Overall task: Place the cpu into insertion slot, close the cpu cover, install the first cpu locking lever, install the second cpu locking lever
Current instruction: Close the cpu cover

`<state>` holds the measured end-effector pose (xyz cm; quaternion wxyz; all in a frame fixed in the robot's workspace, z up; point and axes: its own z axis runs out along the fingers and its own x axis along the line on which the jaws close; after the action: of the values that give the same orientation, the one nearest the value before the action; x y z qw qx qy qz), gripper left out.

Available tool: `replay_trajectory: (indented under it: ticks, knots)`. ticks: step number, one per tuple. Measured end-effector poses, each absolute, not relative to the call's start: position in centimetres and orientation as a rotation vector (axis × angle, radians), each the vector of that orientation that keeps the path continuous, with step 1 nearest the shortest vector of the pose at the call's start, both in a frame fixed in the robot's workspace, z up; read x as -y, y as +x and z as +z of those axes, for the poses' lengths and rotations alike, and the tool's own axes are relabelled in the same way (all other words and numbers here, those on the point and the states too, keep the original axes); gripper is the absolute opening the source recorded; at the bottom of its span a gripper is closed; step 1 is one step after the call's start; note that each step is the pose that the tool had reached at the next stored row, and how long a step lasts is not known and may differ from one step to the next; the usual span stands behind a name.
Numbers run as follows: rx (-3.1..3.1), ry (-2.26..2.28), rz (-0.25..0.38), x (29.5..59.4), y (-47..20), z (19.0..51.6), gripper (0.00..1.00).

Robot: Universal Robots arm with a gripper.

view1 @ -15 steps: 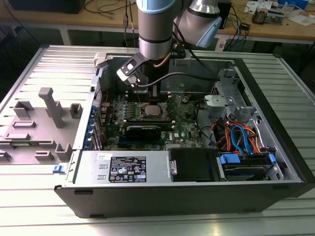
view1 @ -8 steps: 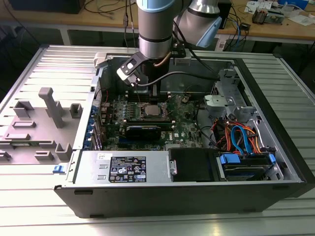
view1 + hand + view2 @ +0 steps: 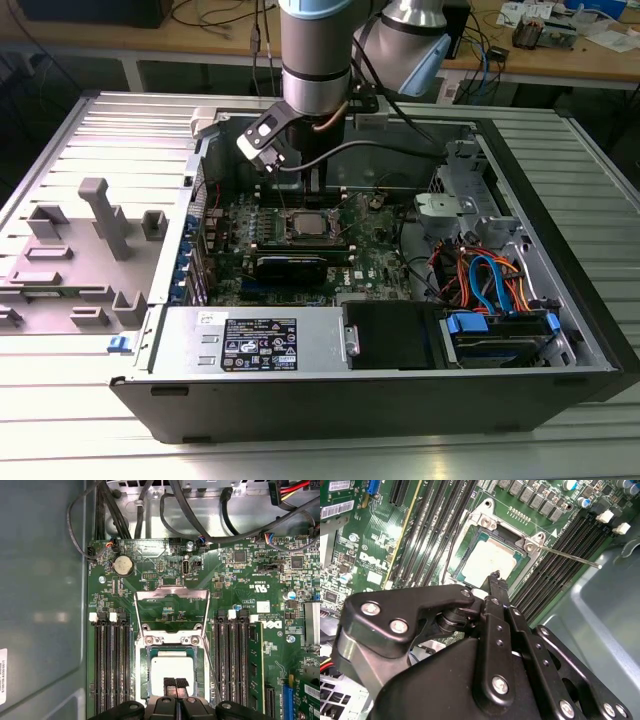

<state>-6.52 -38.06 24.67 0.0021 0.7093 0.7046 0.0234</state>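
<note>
One cpu (image 3: 172, 667) lay seated in the insertion slot (image 3: 142, 680), its matte silver top facing up and the slot's silver rim showing on its sides. In the exterior view the slot (image 3: 308, 222) sat near the middle of the green motherboard (image 3: 370, 262), inside a single open computer case (image 3: 400, 400) lying on a ribbed metal worktop (image 3: 100, 420).

The one cpu cover (image 3: 172, 605) stood swung open away from the slot, and green board was visible through its square window. It did not lie over the chip. In the second wrist view one thin locking lever (image 3: 567, 556) stuck out free from a corner of the slot, across the neighbouring memory slots (image 3: 555, 555).

The gripper (image 3: 176, 684) was clenched, its two ribbed pads pressed together with nothing between them. It hung directly over the edge of the cpu (image 3: 492, 562). Whether its tips (image 3: 495, 577) touched the metal top, I could not tell.

Two banks of long black memory slots flanked the socket, one on each side (image 3: 112, 665). One round coin battery (image 3: 123, 565) sat on the board beyond the open cover.

One robot arm (image 3: 315, 60) reached down into the case from above. On the exterior view's left, one grey fixture (image 3: 100, 230) with several upright holders rested on the worktop beside the case. A bundle of blue and orange cables (image 3: 490, 285) lay in the case toward the exterior view's right.
</note>
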Motion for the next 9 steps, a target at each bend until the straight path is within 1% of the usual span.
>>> replay_trajectory:
  ticks: [9]
  knots:
    - [-2.210, 2.225, 0.073, 38.06, -6.52, 25.49, 0.11]
